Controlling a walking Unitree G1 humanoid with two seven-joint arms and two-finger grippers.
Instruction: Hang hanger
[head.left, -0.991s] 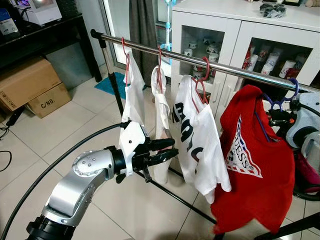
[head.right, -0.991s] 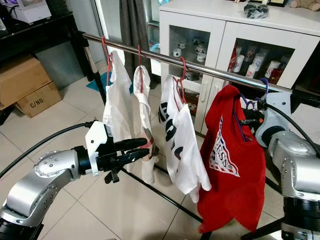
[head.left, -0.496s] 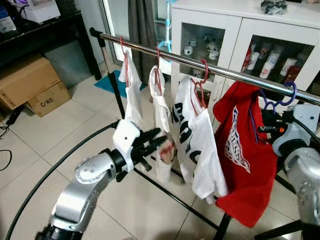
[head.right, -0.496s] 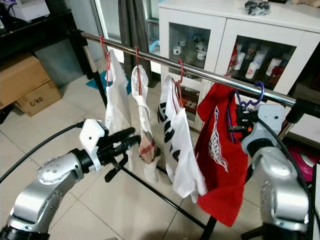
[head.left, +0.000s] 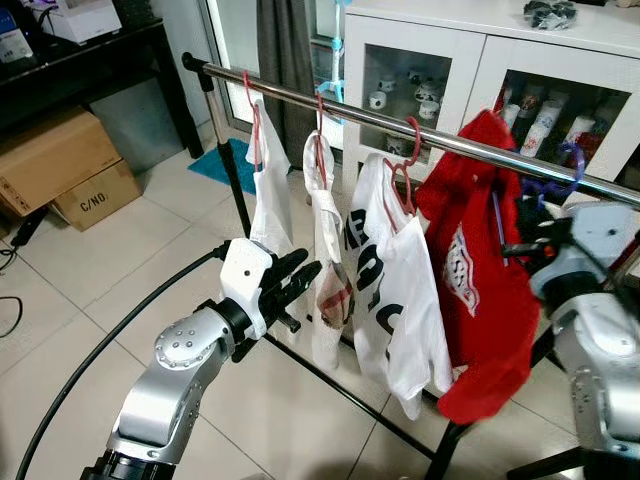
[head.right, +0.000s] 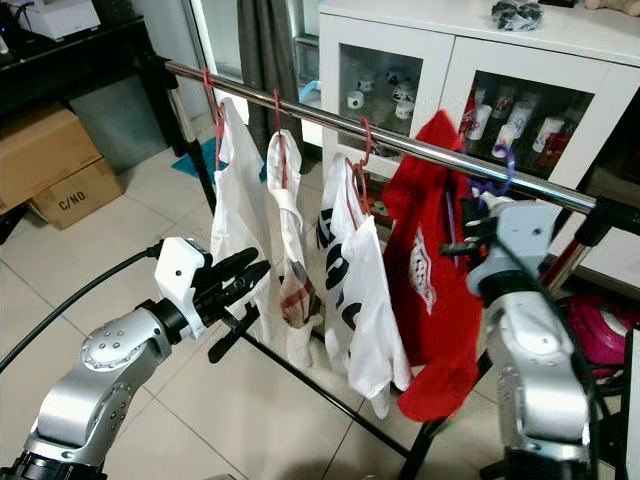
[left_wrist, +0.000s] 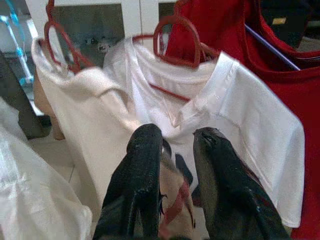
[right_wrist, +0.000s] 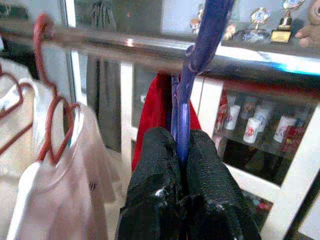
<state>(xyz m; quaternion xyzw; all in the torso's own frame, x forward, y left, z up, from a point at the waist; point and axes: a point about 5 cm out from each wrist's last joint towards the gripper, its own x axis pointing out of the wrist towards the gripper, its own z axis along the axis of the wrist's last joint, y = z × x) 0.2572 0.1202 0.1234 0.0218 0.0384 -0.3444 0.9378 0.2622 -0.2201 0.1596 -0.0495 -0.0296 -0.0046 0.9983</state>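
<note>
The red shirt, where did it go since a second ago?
The right end effector, shut on the purple hanger, carried the red shirt up and to the robot's left, closer to the white shirts; the hook is now by the metal rail. The left end effector drew back from the white shirts. They stayed hanging on their red hangers.

White shirts (head.left: 395, 290) crowd the rail (head.left: 330, 105) left of the red shirt (head.left: 475, 290); bare rail (head.left: 610, 190) lies right.
</note>
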